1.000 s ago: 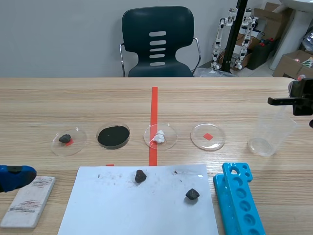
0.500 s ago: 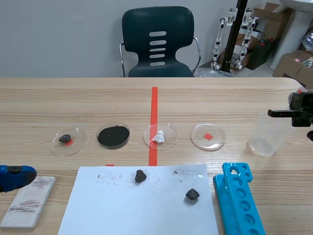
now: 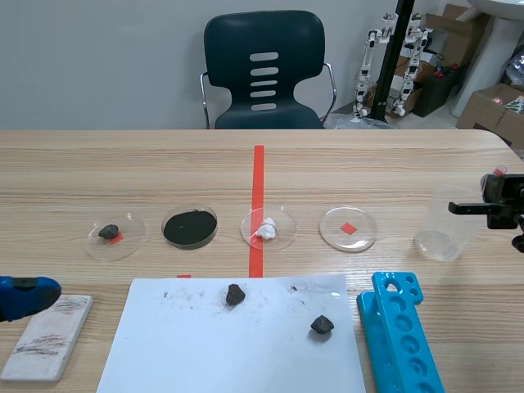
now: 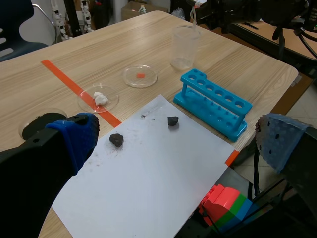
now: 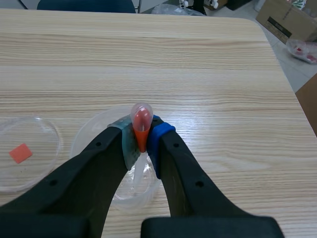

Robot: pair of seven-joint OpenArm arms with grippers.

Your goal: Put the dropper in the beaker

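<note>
The right gripper [image 5: 142, 140] is clamped on the red rubber bulb of the clear-stemmed dropper [image 5: 141, 116], probably so that the stem hangs straight down. The stem's tip appears to be inside the mouth of the clear plastic beaker [image 5: 89, 128], which stands at the table's 3 o'clock. The left gripper [image 4: 178, 141] is parked at 8 o'clock, its fingers wide apart and holding nothing. There is one beaker, one dropper, one blue test-tube rack [image 3: 401, 332], one white sheet [image 3: 205, 352], four clear petri dishes [image 3: 348, 228] and three dark lumps [image 3: 236, 294].

dropper [image 5: 141, 120] stem partly hidden, blue rack [image 3: 399, 332] cropped
</note>
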